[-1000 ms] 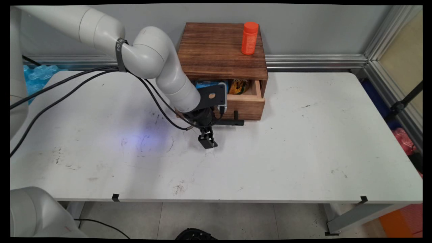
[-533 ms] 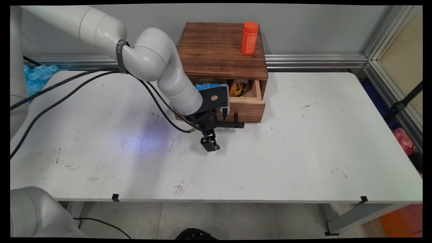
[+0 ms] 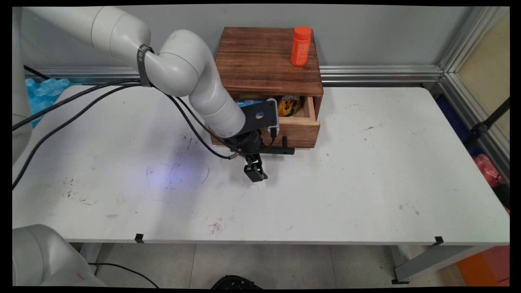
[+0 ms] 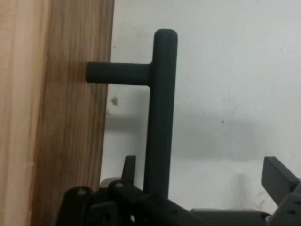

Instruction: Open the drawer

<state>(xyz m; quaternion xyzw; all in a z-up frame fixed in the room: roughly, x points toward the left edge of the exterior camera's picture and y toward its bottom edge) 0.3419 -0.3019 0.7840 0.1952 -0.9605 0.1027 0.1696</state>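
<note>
The gripper (image 4: 197, 188) hangs low over the white worktop (image 3: 346, 175), its fingers spread apart around the black bar handle (image 4: 161, 113) of the wooden drawer (image 3: 299, 130), not clamped on it. The drawer stands partly pulled out of the wooden cabinet (image 3: 264, 61), with snack packets (image 3: 290, 105) showing inside. An orange bottle (image 3: 301, 45) stands upright on the cabinet's top, toward the far right corner.

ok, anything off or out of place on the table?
Only the wooden box's drawer stands partly open, snack packets showing inside. The hand is open astride its black handle. The orange bottle on top is upright; nothing spilled.
</note>
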